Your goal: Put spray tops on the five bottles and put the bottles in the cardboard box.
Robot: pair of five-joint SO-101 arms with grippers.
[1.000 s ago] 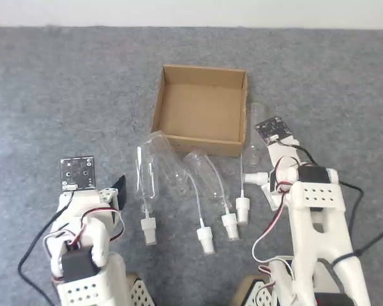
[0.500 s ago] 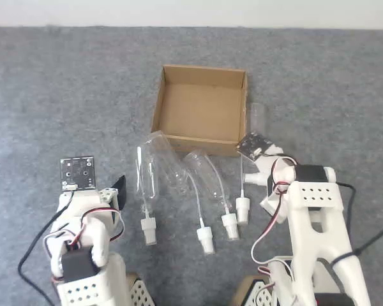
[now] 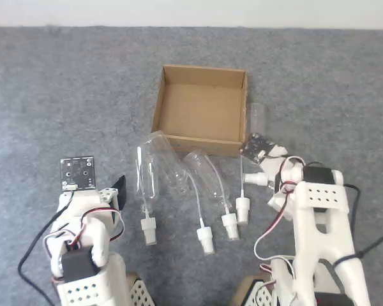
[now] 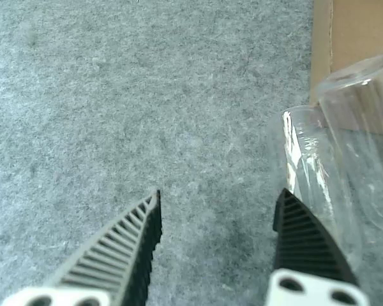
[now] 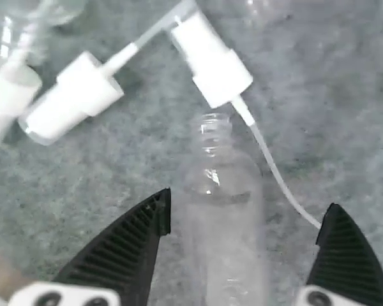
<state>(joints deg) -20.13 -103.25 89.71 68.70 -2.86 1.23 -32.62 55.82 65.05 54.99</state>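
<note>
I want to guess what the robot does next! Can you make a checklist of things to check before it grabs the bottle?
1. Right pincer open: ok.
2. Bare bottle lined up between its jaws: ok.
3. Pincer low enough to close on that bottle: cannot tell.
4. Spray top fitted on that bottle: not ok. The neck is open, and the top lies on the carpet just past it.
5. Cardboard box open with room inside: ok.
6. Left pincer open and holding nothing: ok.
</note>
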